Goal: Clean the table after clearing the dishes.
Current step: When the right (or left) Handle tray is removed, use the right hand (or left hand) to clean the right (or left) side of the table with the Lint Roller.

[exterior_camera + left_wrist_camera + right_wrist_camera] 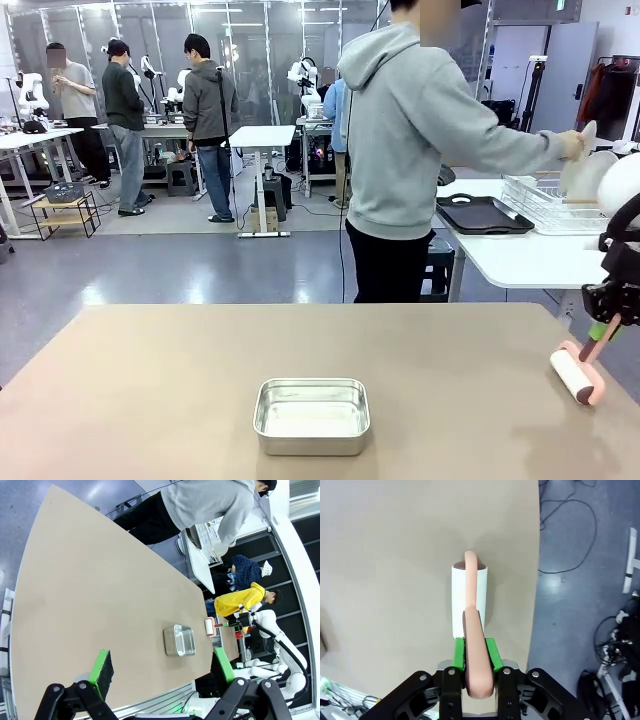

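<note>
Pink-handled roller [470, 600] in right fingers [458, 653], on table [150, 380], left fingers [102, 666] apart

The table [150, 390] is a flat matte taupe-brown with no pattern. On it sits a shiny silver steel pan [311, 415] with a pale, whitish bottom. The roller [469, 596] has a plain white drum and a salmon-pink handle. The right gripper [475, 654] is black with 2 bright green pads, and the left gripper [162, 665] shows the same black frame and green pads. The person [415, 150] wears a light grey hoodie and black trousers. Beyond is a white side table [520, 255] carrying a dark tray [482, 214], a white wire rack [548, 203] and a white plate [582, 170].
</note>
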### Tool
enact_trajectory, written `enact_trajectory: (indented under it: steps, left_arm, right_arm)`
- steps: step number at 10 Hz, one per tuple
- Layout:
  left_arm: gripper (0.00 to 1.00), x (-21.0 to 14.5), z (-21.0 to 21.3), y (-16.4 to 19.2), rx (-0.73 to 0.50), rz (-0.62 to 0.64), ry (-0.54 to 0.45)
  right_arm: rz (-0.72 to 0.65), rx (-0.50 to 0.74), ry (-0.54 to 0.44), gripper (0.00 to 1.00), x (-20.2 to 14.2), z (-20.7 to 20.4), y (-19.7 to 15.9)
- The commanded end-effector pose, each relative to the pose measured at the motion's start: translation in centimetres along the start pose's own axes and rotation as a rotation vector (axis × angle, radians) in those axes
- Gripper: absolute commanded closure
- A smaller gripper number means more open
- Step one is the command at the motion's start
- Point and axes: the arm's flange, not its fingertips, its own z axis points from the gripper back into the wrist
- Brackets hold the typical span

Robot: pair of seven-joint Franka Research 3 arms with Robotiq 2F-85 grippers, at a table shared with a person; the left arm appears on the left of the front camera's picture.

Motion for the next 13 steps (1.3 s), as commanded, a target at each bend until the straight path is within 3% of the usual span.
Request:
enact_trajectory:
  steps: [1,5,13]
  left_arm:
    - [0.00,0.3,0.3,-0.4,-0.014,0.008,0.002]
    - [0.00,0.3,0.3,-0.4,-0.014,0.008,0.002]
    - [0.00,0.3,0.3,-0.4,-0.014,0.008,0.002]
  right_arm:
    - [-0.012,-0.106,0.014,0.79,-1.8,0.5,2.0]
    - [0.021,-0.166,-0.029,0.79,-4.2,7.2,5.2]
    - [0.051,-0.144,-0.035,0.79,-4.0,7.9,4.9]
